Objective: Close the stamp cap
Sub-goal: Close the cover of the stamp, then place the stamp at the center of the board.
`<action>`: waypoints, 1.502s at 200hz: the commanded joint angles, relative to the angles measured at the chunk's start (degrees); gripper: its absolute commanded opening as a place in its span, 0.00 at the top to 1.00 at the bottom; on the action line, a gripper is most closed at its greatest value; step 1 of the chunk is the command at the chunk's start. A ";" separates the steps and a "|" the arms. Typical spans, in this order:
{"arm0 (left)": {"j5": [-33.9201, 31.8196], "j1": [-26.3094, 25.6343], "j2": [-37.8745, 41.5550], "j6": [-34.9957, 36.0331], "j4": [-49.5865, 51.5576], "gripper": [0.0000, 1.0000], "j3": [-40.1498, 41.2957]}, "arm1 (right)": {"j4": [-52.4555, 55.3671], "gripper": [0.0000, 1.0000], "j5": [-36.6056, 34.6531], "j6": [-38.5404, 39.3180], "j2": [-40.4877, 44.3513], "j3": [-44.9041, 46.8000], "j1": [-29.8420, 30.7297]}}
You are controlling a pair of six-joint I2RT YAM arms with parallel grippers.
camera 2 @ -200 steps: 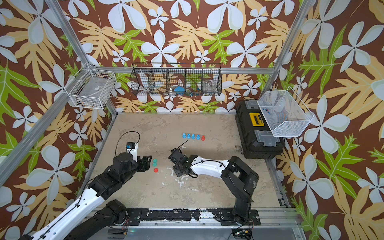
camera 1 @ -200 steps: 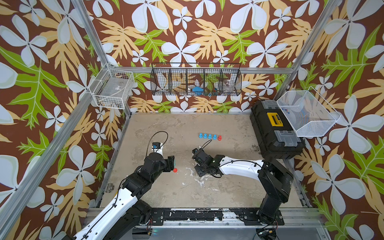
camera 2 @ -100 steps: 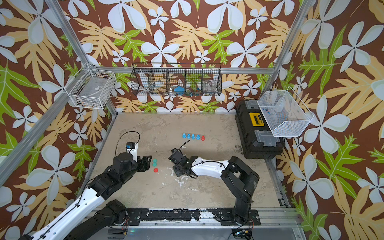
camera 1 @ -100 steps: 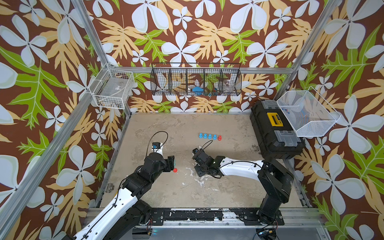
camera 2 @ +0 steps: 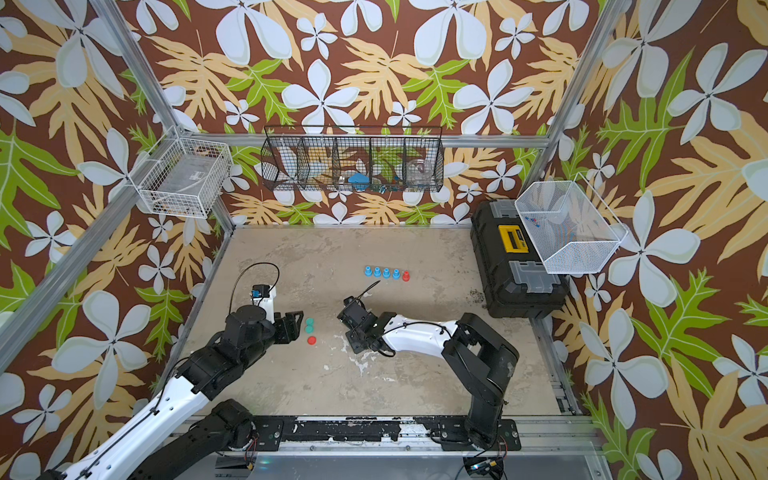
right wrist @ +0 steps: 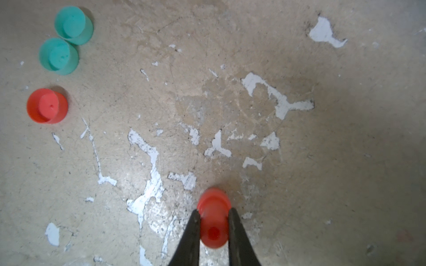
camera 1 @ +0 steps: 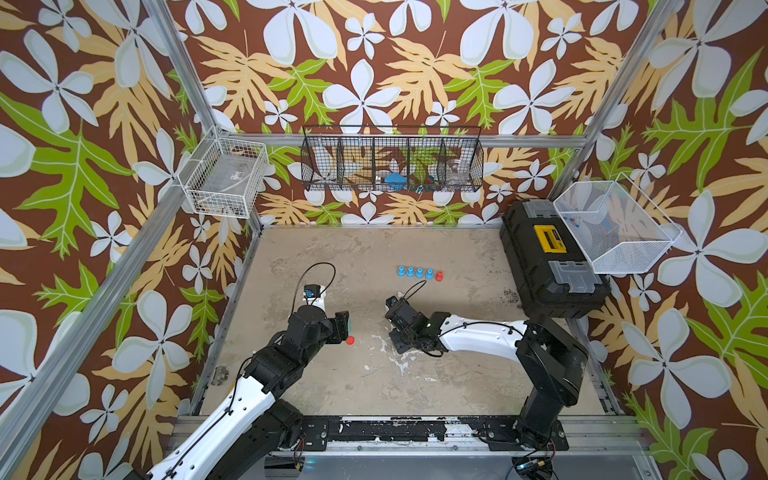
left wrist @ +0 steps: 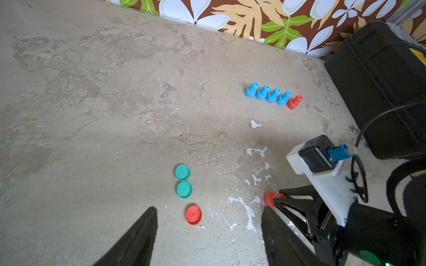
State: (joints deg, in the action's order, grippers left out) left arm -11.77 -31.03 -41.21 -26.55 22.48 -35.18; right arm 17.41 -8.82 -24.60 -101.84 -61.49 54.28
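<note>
My right gripper [right wrist: 214, 213] is shut on a small red stamp [right wrist: 214, 221], holding it by the stem low over the table; the stamp [left wrist: 270, 200] also shows in the left wrist view. A loose red cap [camera 1: 350, 340] [left wrist: 193, 214] lies on the table to its left, next to two teal caps [left wrist: 182, 172] [left wrist: 184, 189]. My left gripper [left wrist: 208, 208] [camera 1: 343, 324] hovers open just short of the red cap, with nothing between its fingers. In a top view the caps [camera 2: 311, 340] sit between both grippers.
Several blue stamps [camera 1: 413, 272] and a red one [camera 1: 438, 275] stand in a row further back. A black toolbox [camera 1: 548, 257] sits at the right with a white mesh bin [camera 1: 615, 224] over it. Wire baskets [camera 1: 392, 160] [camera 1: 224, 178] hang on the walls.
</note>
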 commanded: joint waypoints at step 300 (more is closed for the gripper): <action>-0.01 0.09 0.34 0.33 0.29 0.27 -0.29 | 8.71 0.84 0.24 8.04 5.16 -7.79 -9.32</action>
State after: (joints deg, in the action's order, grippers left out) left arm -11.75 -31.03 -41.04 -26.52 22.50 -35.18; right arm 24.03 -7.57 -18.83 -97.27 -67.83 45.95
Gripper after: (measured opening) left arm 0.729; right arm 0.196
